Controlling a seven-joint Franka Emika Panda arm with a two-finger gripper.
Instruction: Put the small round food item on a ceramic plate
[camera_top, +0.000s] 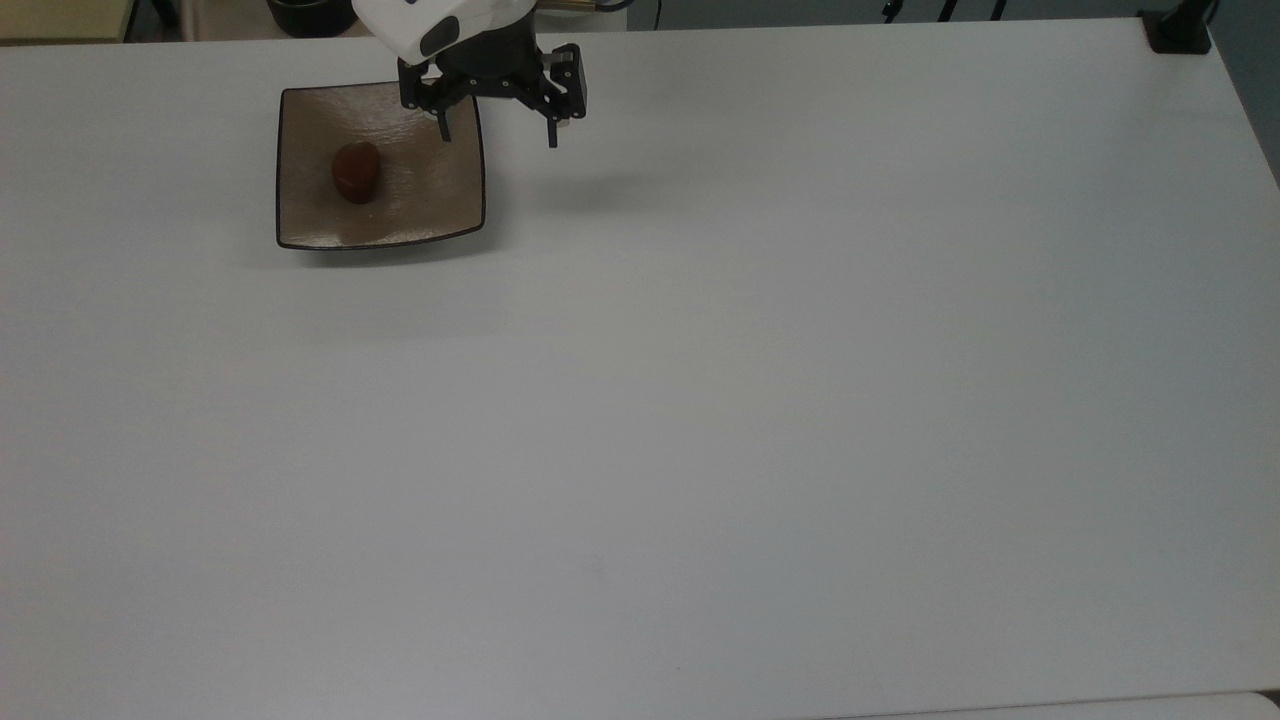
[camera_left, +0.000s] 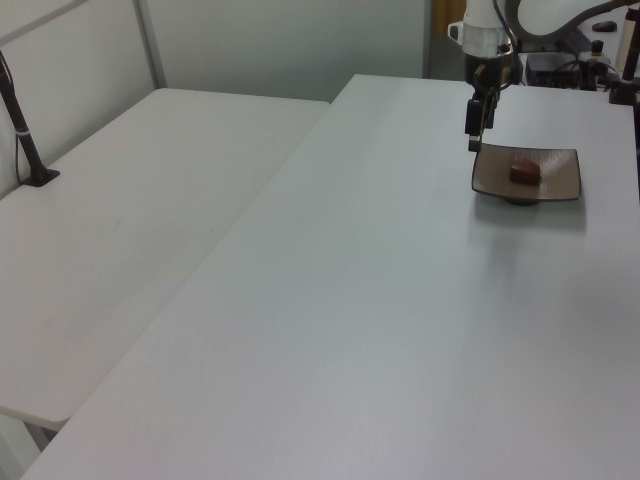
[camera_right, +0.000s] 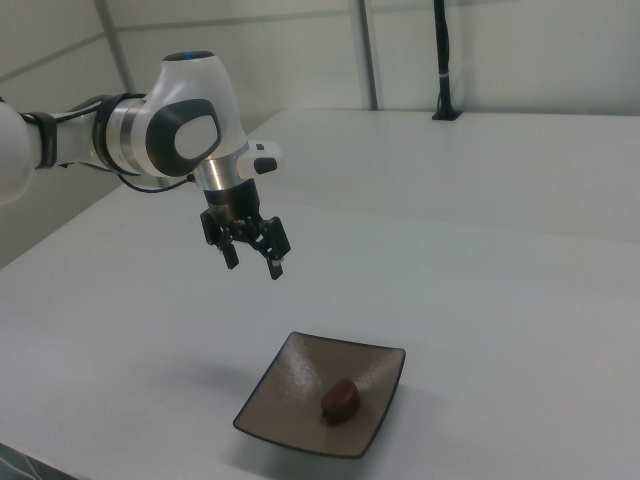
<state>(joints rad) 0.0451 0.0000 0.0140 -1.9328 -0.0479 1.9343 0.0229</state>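
Right view: tool (camera_right: 254, 258) spread wide, empty, raised above ceramic plate (camera_right: 372, 365) edge — small round food item (camera_right: 340, 398) already seated; a careless descent could clip the rim.

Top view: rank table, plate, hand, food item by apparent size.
1. Table
2. Plate
3. Hand, open; it hangs above the table, nearer the camera, so it looks bigger than it is
4. Food item, on the plate
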